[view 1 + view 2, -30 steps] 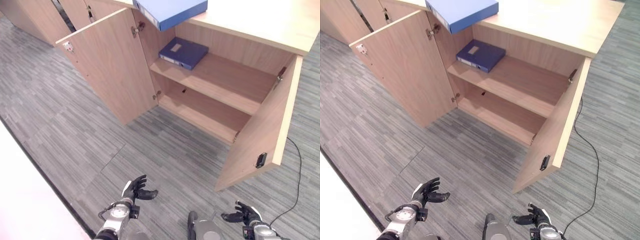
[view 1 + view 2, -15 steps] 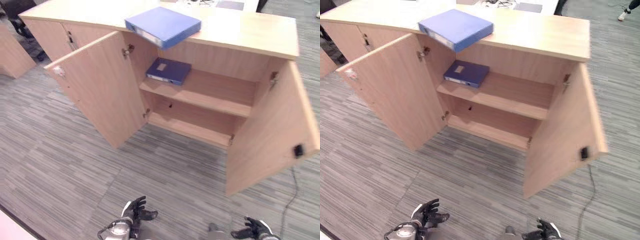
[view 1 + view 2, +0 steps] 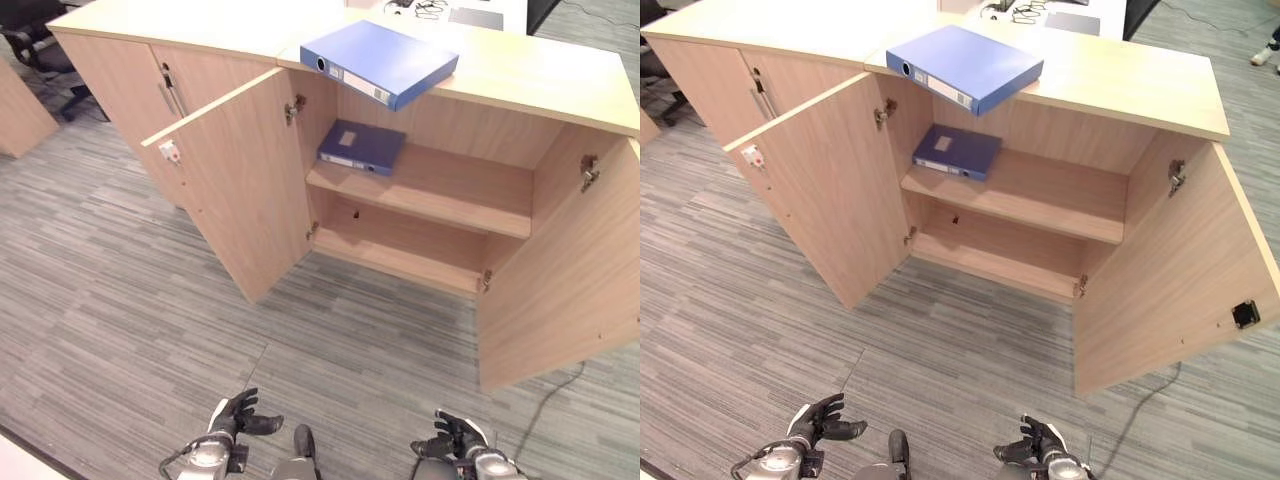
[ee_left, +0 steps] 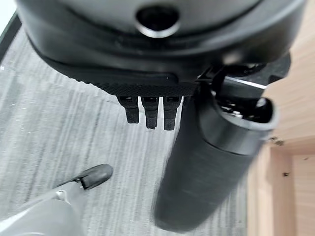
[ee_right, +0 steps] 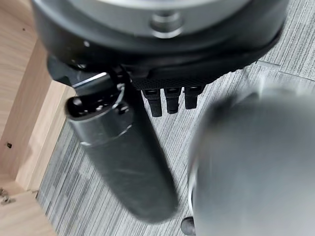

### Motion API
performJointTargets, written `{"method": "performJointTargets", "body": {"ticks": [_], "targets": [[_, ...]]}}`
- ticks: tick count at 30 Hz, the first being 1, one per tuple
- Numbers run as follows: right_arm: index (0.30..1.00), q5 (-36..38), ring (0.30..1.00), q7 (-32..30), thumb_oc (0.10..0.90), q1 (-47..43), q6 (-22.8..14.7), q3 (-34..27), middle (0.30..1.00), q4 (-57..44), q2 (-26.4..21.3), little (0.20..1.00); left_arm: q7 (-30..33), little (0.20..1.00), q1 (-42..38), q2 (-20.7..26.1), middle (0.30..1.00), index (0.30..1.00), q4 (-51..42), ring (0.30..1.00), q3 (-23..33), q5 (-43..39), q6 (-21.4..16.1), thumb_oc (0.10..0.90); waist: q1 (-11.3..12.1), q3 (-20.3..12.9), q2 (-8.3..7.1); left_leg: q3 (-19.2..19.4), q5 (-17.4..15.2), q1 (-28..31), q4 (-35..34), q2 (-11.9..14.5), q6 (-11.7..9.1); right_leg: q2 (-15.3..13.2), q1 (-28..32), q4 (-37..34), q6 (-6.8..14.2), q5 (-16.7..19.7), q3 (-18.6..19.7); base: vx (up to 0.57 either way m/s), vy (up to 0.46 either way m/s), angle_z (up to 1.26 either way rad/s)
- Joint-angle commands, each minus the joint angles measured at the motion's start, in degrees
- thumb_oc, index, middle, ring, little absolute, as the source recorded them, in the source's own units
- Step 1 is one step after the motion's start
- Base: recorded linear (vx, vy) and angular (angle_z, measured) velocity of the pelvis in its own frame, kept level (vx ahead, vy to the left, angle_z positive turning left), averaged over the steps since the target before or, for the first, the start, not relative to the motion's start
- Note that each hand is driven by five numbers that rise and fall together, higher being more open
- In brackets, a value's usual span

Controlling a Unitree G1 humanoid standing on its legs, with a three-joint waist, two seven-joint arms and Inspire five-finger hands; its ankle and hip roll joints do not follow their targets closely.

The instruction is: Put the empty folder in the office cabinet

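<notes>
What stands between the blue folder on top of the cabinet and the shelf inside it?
Nothing visible does: both doors are open. The folder lies on the cabinet top; the upper shelf has free space beside a darker folder.

No text, number or sign can be read anywhere. The blue folder (image 3: 965, 65) lying on top of the office cabinet (image 3: 1120, 95) carries a pale spine label, but whatever is printed on it is too small to make out. The second, darker blue folder (image 3: 957, 151) on the upper shelf (image 3: 1050, 195) has a light label on its cover and a pale strip along its spine, both illegible. A small white tag with a red mark (image 3: 752, 156) sits on the open left door (image 3: 830, 190); nothing on it can be read.
</notes>
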Motion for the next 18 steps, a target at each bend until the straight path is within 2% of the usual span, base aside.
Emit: {"method": "performJointTargets", "body": {"ticks": [1, 2, 3, 6, 8, 9, 10, 11, 12, 15, 18], "targets": [[0.900, 0.72, 0.900, -1.60, 0.800, -0.38, -1.22, -1.56, 0.900, -0.65, -3.63, 0.900, -0.61, 0.900, -3.64, 1.42, 0.900, 0.900, -2.42, 0.900, 0.28, 1.26, -1.87, 0.800, -2.32, 3.13, 0.46, 2.99, -2.93, 4.65, 0.06, -1.22, -3.58, 1.52, -4.40, 4.97, 0.71, -3.03, -1.59, 0.16, 0.087, 0.26], [0.900, 1.15, 0.900, -1.69, 0.800, -0.18, -1.19, -1.83, 0.900, -0.11, -3.68, 0.900, -0.68, 0.900, -3.58, 1.28, 0.900, 0.900, -2.26, 0.900, 0.26, 1.42, -1.86, 0.800, -2.58, 3.18, -0.07, 3.03, -3.57, 5.40, 0.06, -1.86, -3.58, 2.15, -4.23, 2.93, 0.30, -3.33, -1.51, 0.16, 0.023, 0.21], [0.900, 2.19, 0.900, -1.93, 0.800, 0.01, -1.30, -2.24, 0.900, 0.65, -3.86, 0.900, -0.59, 0.900, -3.60, 0.99, 0.900, 0.900, -2.44, 0.900, 0.24, 1.55, -2.01, 0.800, -2.94, 2.91, -1.10, 3.34, -4.51, 6.16, -0.17, -2.81, -3.41, 2.70, -4.81, -2.47, -0.45, -1.45, -1.71, 0.17, 0.024, 0.06], [0.900, 2.61, 0.900, -2.05, 0.800, 0.17, -1.33, -2.37, 0.900, 1.29, -3.81, 0.900, -0.52, 0.900, -3.35, 0.71, 0.900, 0.900, -2.29, 0.900, 0.65, 1.20, -2.10, 0.800, -2.79, 2.95, -1.51, 3.98, -6.04, 7.75, -0.28, -2.87, -3.55, 2.35, -4.79, -5.97, -0.42, -0.12, -2.37, 0.19, -0.047, -0.09], [0.900, 2.33, 0.900, -2.00, 0.800, -0.19, -1.13, -1.92, 0.900, 1.99, -4.02, 0.900, -0.35, 0.900, -2.68, 0.39, 0.900, 0.900, -2.82, 0.900, 1.23, 0.92, -2.42, 0.800, -2.92, 3.46, -1.60, 2.80, -7.60, 9.11, -0.12, -3.13, -3.09, 1.27, -6.25, -9.41, 0.90, 2.54, 1.80, 0.21, -0.073, -0.08], [0.900, 2.33, 0.900, -2.00, 0.800, -0.24, -1.13, -1.92, 0.900, 2.00, -4.00, 0.900, -0.35, 0.900, -2.72, 0.41, 0.900, 0.900, -2.82, 0.900, 1.25, 0.92, -2.42, 0.800, -2.95, 3.39, -1.71, 2.80, -7.40, 8.87, -0.10, -3.25, -3.04, 1.17, -6.41, -9.57, 0.87, 2.80, 1.81, 0.20, -0.058, -0.36], [0.900, 2.14, 0.900, -1.99, 0.800, -0.85, -0.95, -1.83, 0.900, 2.29, -4.08, 0.900, -0.30, 0.900, -2.71, 0.34, 0.900, 0.900, -2.33, 0.900, 1.37, 0.98, -2.46, 0.800, -3.59, 3.87, -1.61, 1.66, -8.62, 9.68, 0.20, -3.84, -2.96, -0.01, -8.86, -10.84, 1.70, 4.94, 5.20, 0.14, -0.039, -0.17], [0.900, 2.14, 0.900, -2.00, 0.800, -0.89, -0.94, -1.82, 0.900, 2.31, -4.10, 0.900, -0.30, 0.900, -2.73, 0.32, 0.900, 0.900, -2.31, 0.900, 1.40, 0.98, -2.47, 0.800, -3.48, 3.89, -1.57, 1.80, -8.75, 9.72, 0.25, -3.81, -2.94, 0.05, -8.87, -10.86, 1.75, 4.96, 5.34, 0.34, -0.101, -0.04], [0.900, 1.83, 0.900, -1.83, 0.800, -1.00, -0.76, -1.87, 0.900, 2.39, -4.23, 0.900, -0.22, 0.900, -2.38, 0.60, 0.900, 0.900, -2.30, 0.900, 1.85, 1.03, -2.47, 0.800, -3.68, 4.42, -1.34, 1.14, -10.63, 11.20, 0.88, -4.16, -2.95, -1.38, -10.79, -12.48, 2.30, 6.48, 6.09, 0.20, -0.057, 0.10], [0.900, 1.42, 0.900, -1.72, 0.800, -1.23, -0.55, -2.00, 0.900, 2.60, -4.51, 0.900, -0.21, 0.900, -2.09, 0.59, 0.900, 0.900, -2.36, 0.900, 1.91, 1.21, -2.57, 0.800, -4.09, 4.94, -0.91, 0.50, -12.68, 12.83, 1.86, -4.37, -2.92, -2.61, -12.21, -13.94, 2.75, 7.69, 5.52, 0.32, -0.091, -0.09], [0.900, 0.81, 0.900, -1.39, 0.800, -0.72, -0.17, -2.89, 0.900, 3.49, -5.36, 0.900, -0.47, 0.900, -2.13, 0.70, 0.900, 0.900, -1.38, 0.900, 2.03, 1.65, -2.70, 0.800, -6.23, 5.74, 0.55, -1.17, -16.38, 17.46, 2.05, -4.84, -3.70, -5.62, -16.27, -15.80, 3.99, 10.38, 5.99, 0.44, -0.098, -0.13]]}}
